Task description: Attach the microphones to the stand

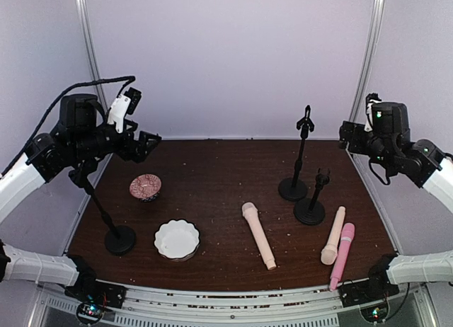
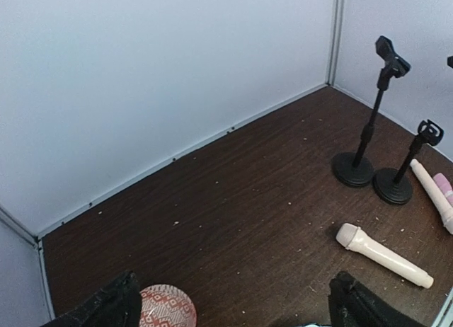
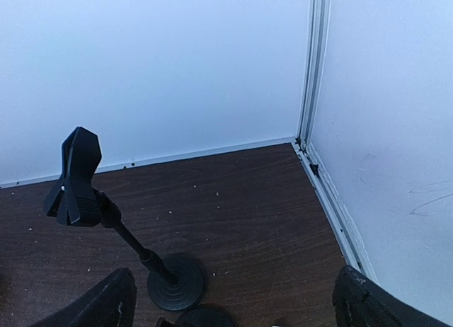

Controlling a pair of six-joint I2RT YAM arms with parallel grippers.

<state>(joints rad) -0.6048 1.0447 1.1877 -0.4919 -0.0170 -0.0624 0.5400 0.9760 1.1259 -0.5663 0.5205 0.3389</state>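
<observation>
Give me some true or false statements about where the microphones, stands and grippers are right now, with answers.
1. The pink microphone, the center cream microphone and the right cream microphone all lie on the table. True.
2. The pink microphone lies at the far left. False: it lies far right, beside the right cream microphone.
3. The tall stand and the short stand stand close together on the right. True.
4. The left gripper is shut on a microphone. False: it is open and empty, like the right gripper.
</observation>
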